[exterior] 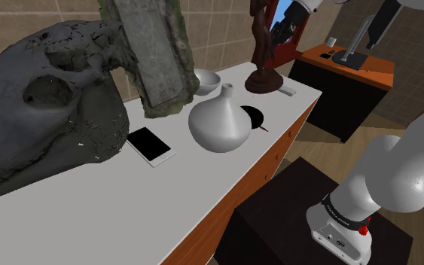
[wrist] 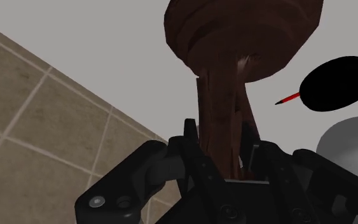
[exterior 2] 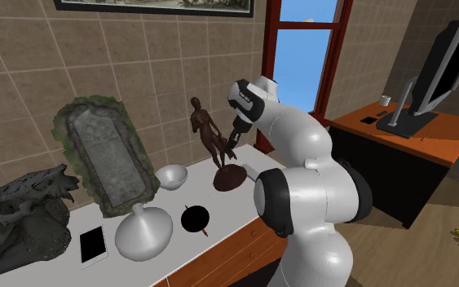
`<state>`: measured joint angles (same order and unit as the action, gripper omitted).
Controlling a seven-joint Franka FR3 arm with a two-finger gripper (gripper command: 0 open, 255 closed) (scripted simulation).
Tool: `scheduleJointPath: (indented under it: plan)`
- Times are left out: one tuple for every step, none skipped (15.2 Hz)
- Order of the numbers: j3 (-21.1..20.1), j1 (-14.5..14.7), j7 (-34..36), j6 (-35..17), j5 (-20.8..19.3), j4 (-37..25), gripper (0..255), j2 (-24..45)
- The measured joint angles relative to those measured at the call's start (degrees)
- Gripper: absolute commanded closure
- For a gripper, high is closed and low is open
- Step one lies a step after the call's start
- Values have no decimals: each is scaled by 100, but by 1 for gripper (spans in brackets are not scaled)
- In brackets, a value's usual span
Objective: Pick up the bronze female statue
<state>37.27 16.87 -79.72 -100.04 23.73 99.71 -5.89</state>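
Along the white counter [exterior 2: 229,214], from the second exterior view's left, a dark skull [exterior 2: 19,216], a mossy stone slab [exterior 2: 105,155] and a pale vase [exterior 2: 144,232] preceded the brown female statue [exterior 2: 203,121] near the right end, its legs pinched by my end effector [wrist: 222,144].

A home room: tiled wall [exterior 2: 178,57], framed picture [exterior 2: 154,4], desk [exterior 2: 447,130] with a monitor [exterior 2: 447,57].

The statue [exterior 2: 207,126] is smooth, dark brown, faintly glossy. The grey vase [exterior: 218,124] is smooth with a soft sheen. The dark skull [exterior: 44,105] and the mossy stone slab [exterior: 154,53] are rough; the white tabletop [exterior: 89,214] is matt.
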Motion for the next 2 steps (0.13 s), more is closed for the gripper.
scheduleJointPath:
  plan:
    - [6, -2, 18, 60, 3, -71, 255, 11]
    - [4, 0, 41, 101, 2, -121, 255, 15]
